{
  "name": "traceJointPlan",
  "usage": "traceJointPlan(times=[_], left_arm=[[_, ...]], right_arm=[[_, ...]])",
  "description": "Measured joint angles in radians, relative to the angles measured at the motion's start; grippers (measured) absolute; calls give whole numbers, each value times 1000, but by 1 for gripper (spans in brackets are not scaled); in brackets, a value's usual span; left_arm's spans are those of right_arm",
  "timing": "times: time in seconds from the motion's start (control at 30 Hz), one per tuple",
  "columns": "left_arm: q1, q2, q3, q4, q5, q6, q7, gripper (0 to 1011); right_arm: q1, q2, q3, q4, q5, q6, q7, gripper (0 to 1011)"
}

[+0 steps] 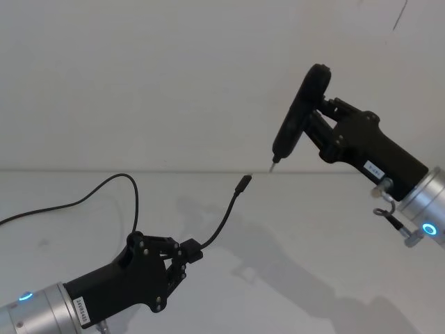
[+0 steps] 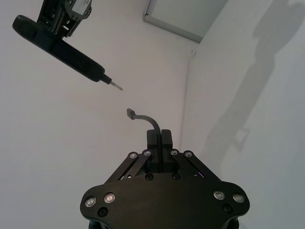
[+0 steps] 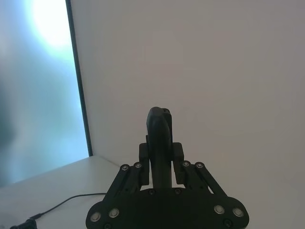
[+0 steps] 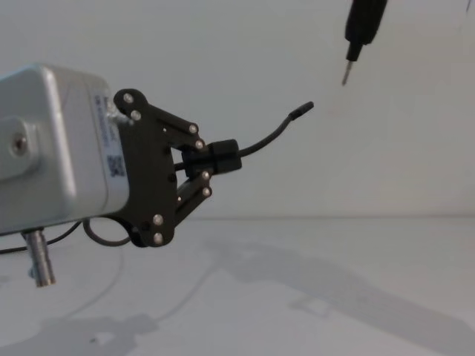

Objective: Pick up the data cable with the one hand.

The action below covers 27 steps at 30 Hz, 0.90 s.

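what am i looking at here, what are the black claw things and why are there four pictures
It is a two-armed robot seen at one moment by four cameras: one on its head looking down, one on its chest looking across the white table, one on each wrist. Each silver arm ends in a black two-finger end effector. The left end effector is shut on a thin black data cable, its plug sticking up in the air. The cable's other end trails off to the robot's left. The right end effector, raised higher, is shut on a slim black pen-like tool with a metal tip.
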Motion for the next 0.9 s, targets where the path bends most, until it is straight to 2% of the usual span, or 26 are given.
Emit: traceJointPlan(times=[0.47, 0.67, 0.9], left_arm=[[0, 0, -1, 0, 0, 2, 0, 48], [0, 0, -1, 0, 0, 2, 0, 48], [0, 0, -1, 0, 0, 2, 0, 48]], right_arm=[[46, -15, -37, 51, 38, -16, 57, 284], [60, -24, -49, 80, 55, -51, 107, 284], [75, -39, -59, 127, 81, -127, 191, 284]])
